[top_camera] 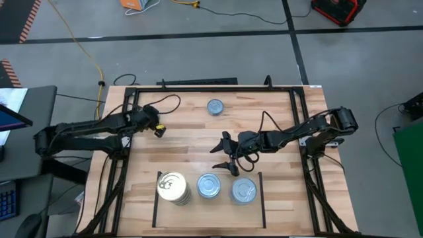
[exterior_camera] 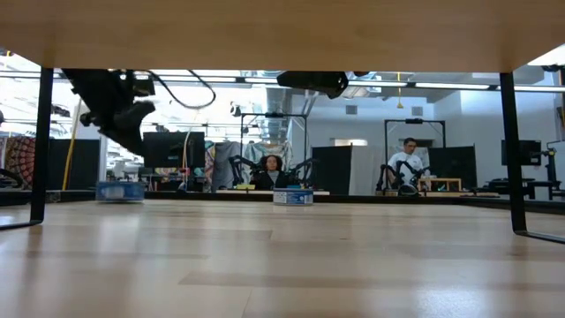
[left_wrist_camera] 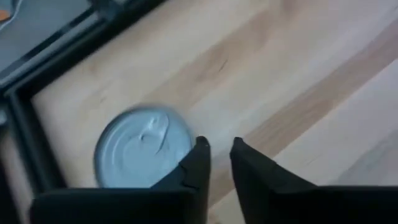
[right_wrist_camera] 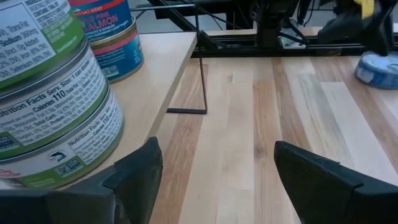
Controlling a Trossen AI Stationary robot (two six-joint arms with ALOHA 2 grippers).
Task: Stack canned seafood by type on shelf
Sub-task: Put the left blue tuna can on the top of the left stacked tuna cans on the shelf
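Observation:
Two lone silver-topped, blue-sided cans rest flat on the wood table near its far edge. Three stacks of canned seafood stand on the shelf (top_camera: pixel 198 205) at the near edge: a gold-topped one (top_camera: pixel 173 187) and two silver-topped ones (top_camera: pixel 209 186) (top_camera: pixel 243 190). My left gripper (top_camera: pixel 158 129) (left_wrist_camera: pixel 219 146) hangs above the table, left of the right-hand lone can, its fingers parted by a narrow gap with nothing between them. My right gripper (top_camera: pixel 228 153) (right_wrist_camera: pixel 214 168) stands wide open just beyond the stacks, beside green-labelled cans (right_wrist_camera: pixel 56 99), holding nothing.
A black metal frame (top_camera: pixel 125 99) rings the table, and cables trail from both arms. Bare wood lies between the lone cans and the shelf. Salmon cans (right_wrist_camera: pixel 112 37) stand behind the green-labelled stack. People sit in the room beyond the table (exterior_camera: pixel 269 168).

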